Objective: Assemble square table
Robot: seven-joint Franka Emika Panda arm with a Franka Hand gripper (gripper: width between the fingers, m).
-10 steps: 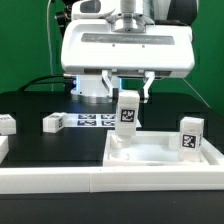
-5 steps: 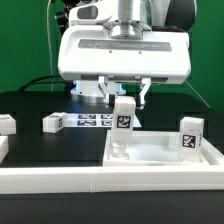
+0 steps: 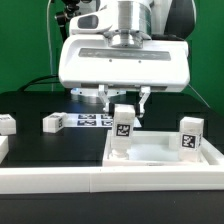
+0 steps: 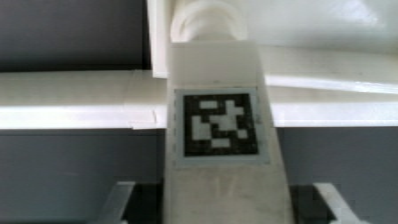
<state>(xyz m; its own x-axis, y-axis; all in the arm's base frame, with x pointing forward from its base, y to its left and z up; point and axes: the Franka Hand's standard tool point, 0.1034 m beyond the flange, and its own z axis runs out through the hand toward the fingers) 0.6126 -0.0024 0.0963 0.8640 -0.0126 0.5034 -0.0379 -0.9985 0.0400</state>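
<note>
A robot arm stands behind a black table, its gripper (image 3: pixel 125 100) pointing down at a tilt over a white square tabletop (image 3: pixel 160 155) that lies rim-up at about 5 o'clock in the exterior view, pushed against a long white rail (image 3: pixel 60 180) along the front edge, which likely keeps it from sliding. The two fingers pinch a white leg (image 3: pixel 122 130) near its upper end, one on each side, so the leg hangs upright with its black-and-white tag facing the camera. The leg's lower end sits at the tabletop's near corner on the exterior view's left, touching or nearly touching the surface; whether it is seated cannot be told. Holding it vertical over a corner suggests it is being lined up with a mounting hole there, probably to be screwed in. The wrist view looks down the held leg, its tag (image 4: pixel 217 122) centred, dark finger pads (image 4: pixel 121 200) at either side near the base of the picture and the pale tabletop beyond. A second leg (image 3: pixel 191 136) stands upright at the tabletop's near right corner, at 3 o'clock, seemingly already fitted. Three more white pieces lie loose on the black surface at 9 o'clock, one (image 3: pixel 54 122) near the marker board (image 3: pixel 97 120), the other (image 3: pixel 7 124) two at the edge, waiting their turn. By this judgement the task is under halfway
</note>
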